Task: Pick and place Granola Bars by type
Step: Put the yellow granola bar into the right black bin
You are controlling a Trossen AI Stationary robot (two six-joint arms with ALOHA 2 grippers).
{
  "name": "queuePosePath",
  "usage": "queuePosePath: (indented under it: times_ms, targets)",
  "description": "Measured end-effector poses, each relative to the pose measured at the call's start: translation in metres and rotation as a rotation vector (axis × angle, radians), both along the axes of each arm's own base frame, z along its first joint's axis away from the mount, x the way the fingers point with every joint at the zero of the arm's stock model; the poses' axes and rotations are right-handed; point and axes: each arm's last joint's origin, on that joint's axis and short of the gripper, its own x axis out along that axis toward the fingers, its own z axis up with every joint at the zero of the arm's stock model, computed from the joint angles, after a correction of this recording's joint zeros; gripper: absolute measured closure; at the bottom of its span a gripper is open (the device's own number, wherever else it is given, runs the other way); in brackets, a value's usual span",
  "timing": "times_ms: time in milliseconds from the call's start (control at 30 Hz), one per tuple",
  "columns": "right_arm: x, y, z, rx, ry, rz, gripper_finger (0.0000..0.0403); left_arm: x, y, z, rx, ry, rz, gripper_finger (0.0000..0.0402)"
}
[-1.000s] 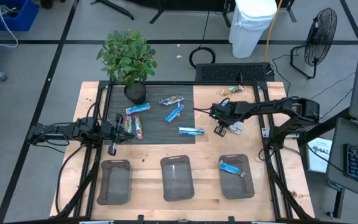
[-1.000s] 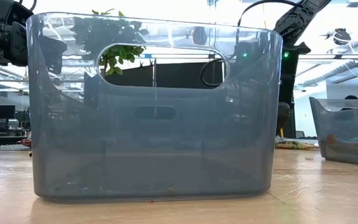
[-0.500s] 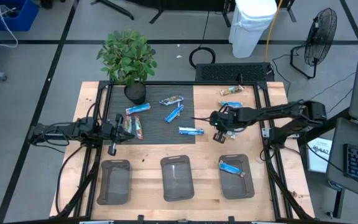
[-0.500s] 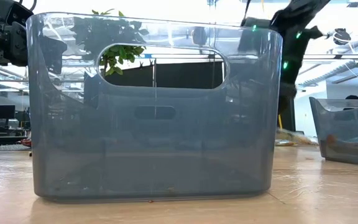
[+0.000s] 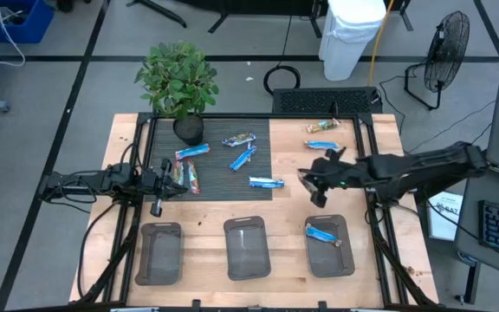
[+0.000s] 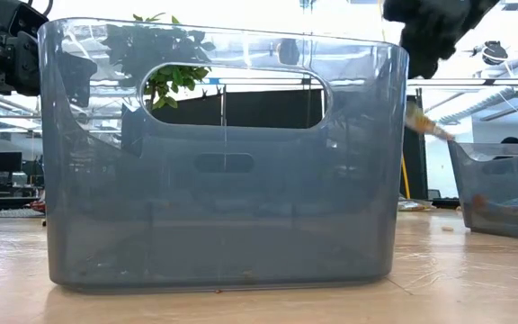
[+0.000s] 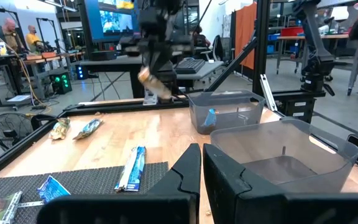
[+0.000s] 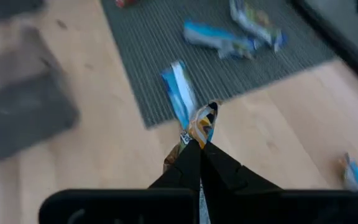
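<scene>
Orange-and-blue crinkled granola bar [image 8: 202,122] pinched in right end effector [image 8: 199,147].

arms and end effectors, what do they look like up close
Both arms are dark, slim and jointed, with black cables trailing along them. The left end effector has two black, angular, wedge-shaped fingers. The right end effector has matching black fingers tapering to narrow tips. No markings are legible.

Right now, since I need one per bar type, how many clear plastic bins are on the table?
3, side by side: the left clear plastic bin, the middle bin, and the right bin, which holds a blue-wrapped bar. None seems hidden.
</scene>
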Motion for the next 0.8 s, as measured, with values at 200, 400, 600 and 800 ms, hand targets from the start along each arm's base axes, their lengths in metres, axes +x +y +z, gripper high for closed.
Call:
queuePosePath:
  times_ms: [200,400,600,800]
  targets:
    - [-0.016,0.021,0.021,0.045,-0.165,0.092,0.0403,0.000,0.000,0.000,0.000,0.000,0.000,0.0376]
    - [-0.020,0.048,0.033,0.101,-0.297,0.231,0.0403,0.000,0.000,0.000,0.000,0.000,0.000,0.0376]
    - [-0.020,0.078,0.039,0.100,-0.383,0.386,0.0403,0.000,0.000,0.000,0.000,0.000,0.000,0.0376]
    - [-0.023,0.104,0.046,0.059,-0.492,0.502,0.0403,0.000,0.000,0.000,0.000,0.000,0.000,0.0376]
